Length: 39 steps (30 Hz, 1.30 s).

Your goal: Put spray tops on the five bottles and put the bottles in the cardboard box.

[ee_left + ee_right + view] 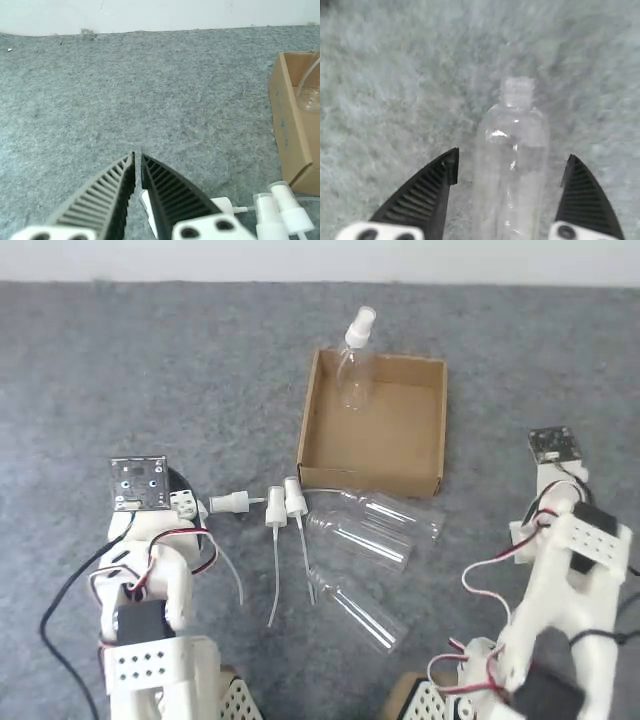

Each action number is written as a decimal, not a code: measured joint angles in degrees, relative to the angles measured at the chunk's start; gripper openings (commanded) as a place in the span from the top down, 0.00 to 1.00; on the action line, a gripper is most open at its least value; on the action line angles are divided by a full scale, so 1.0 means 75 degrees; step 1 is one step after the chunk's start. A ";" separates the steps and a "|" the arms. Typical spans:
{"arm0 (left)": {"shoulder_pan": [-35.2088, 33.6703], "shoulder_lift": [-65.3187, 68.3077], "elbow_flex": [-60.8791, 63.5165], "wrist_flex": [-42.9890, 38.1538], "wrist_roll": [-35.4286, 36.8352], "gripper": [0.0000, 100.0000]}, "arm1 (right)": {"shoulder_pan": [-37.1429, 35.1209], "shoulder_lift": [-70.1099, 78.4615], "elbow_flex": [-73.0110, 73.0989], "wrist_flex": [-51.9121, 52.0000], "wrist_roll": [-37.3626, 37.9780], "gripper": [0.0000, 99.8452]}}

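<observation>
Bright even light w/ soft shadows, glints on bottles (362, 536).

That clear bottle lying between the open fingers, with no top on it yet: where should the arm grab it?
Probably around the straight middle of the bottle, coming down from above with the fingers on either long side. It lies flat, its walls run parallel there, and the narrow neck is left free for a spray top.
</observation>
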 measured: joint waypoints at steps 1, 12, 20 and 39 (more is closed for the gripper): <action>0.0000 0.0000 0.0000 0.0000 0.0000 0.99 | 0.0000 -0.0176 0.0000 0.0000 0.0000 0.73; 0.0000 0.0000 0.0000 0.0000 0.0000 0.99 | 0.0000 -0.2532 0.1887 -0.0645 -0.0410 0.89; 0.0000 0.0000 0.0000 0.0000 0.0000 0.99 | -0.0012 -0.4911 0.3388 -0.0856 -0.0492 0.89; 0.0164 0.0000 0.0059 0.0000 0.0000 0.99 | 0.0000 -1.0632 0.5990 -0.0059 -0.0527 0.88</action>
